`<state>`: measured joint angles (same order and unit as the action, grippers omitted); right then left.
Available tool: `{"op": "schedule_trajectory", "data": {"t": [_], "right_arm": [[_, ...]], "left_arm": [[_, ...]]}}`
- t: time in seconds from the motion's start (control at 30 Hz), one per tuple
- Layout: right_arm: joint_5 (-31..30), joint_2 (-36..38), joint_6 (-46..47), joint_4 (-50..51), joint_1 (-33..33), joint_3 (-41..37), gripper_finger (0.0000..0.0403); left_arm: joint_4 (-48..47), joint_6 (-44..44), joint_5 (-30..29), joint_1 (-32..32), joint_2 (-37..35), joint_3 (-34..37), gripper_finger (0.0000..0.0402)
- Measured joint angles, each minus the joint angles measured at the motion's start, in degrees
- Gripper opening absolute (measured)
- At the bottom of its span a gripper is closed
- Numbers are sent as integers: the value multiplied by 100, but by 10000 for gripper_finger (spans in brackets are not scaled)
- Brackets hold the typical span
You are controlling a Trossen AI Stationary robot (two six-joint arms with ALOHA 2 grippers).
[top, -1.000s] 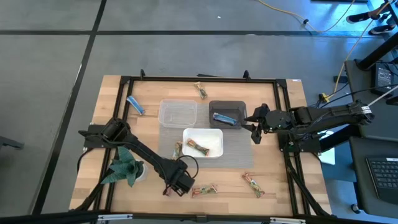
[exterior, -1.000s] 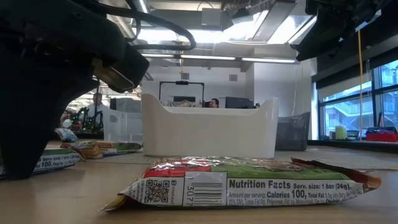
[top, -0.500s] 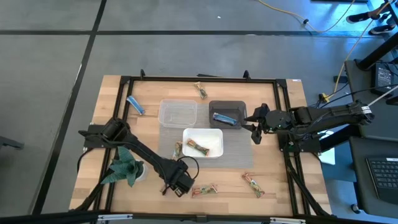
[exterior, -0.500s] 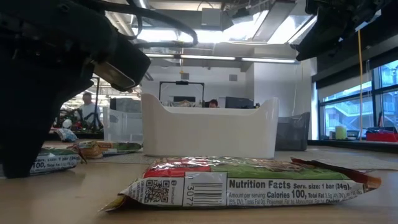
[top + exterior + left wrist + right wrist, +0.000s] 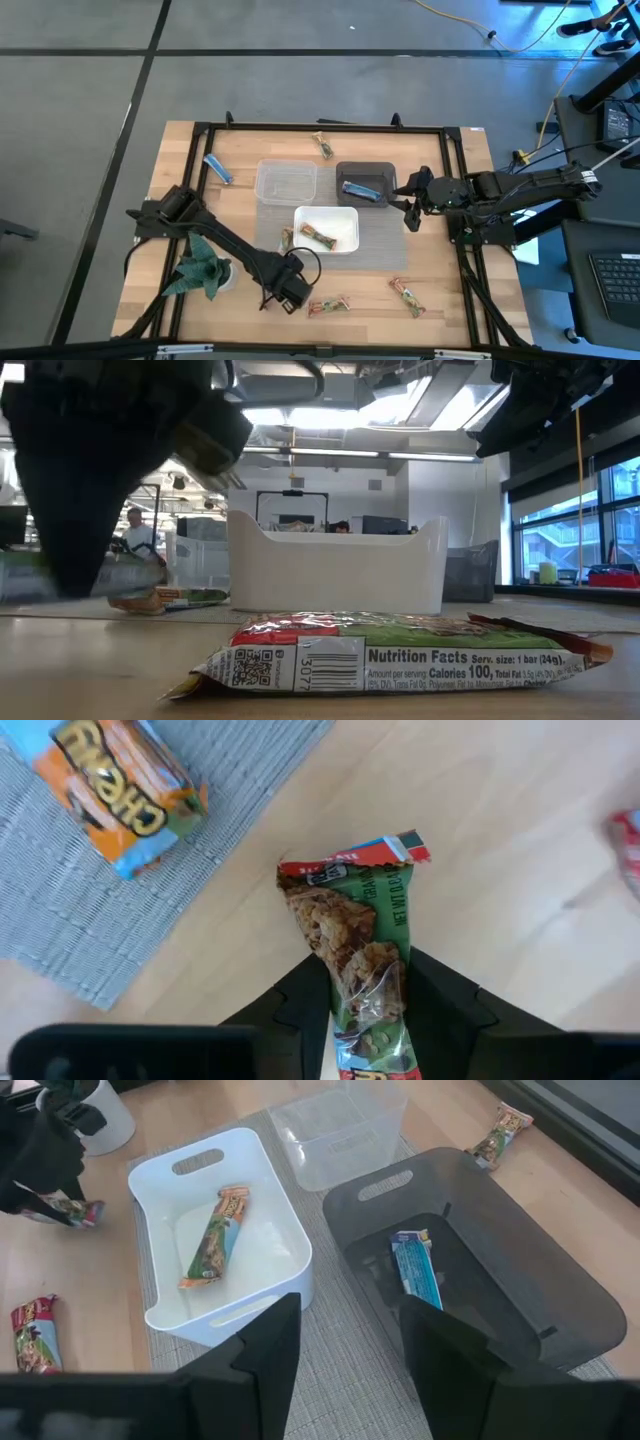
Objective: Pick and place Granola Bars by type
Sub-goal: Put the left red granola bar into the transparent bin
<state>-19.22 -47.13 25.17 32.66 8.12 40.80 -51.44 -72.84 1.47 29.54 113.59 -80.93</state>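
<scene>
My left claw is pinched tight on a green granola bar, lifted just off the wood. Just beyond it an orange bar lies on the grey mat. My right claw hangs spread over the tubs, well apart.
</scene>
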Motion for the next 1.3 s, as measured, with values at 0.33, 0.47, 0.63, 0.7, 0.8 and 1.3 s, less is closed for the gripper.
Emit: {"op": "schedule_trajectory", "data": {"t": [0.33, 0.47, 0.63, 0.7, 0.8, 1.3], "right_arm": [[0, 0, 4, -4, 0, 0, 174], [-2, 0, 4, -6, 0, 0, 174], [-7, 0, -2, -16, 0, 0, 174], [-10, 0, -2, -23, 0, 0, 174], [-13, 0, -4, -23, 0, 0, 174], [-22, 0, 461, -183, 0, 0, 174]], "left_arm": [[-553, 502, -841, -389, -1149, -4, 104], [-1004, 845, -1474, -764, -1703, -7, 104], [-1256, 1619, -2086, -1478, -2237, -8, 104], [-1256, 2210, -2242, -1818, -2339, -9, 104], [-1244, 3106, -2331, -2346, -2394, -9, 104], [-505, 6650, -1988, -4262, -1680, -13, 104]]}}
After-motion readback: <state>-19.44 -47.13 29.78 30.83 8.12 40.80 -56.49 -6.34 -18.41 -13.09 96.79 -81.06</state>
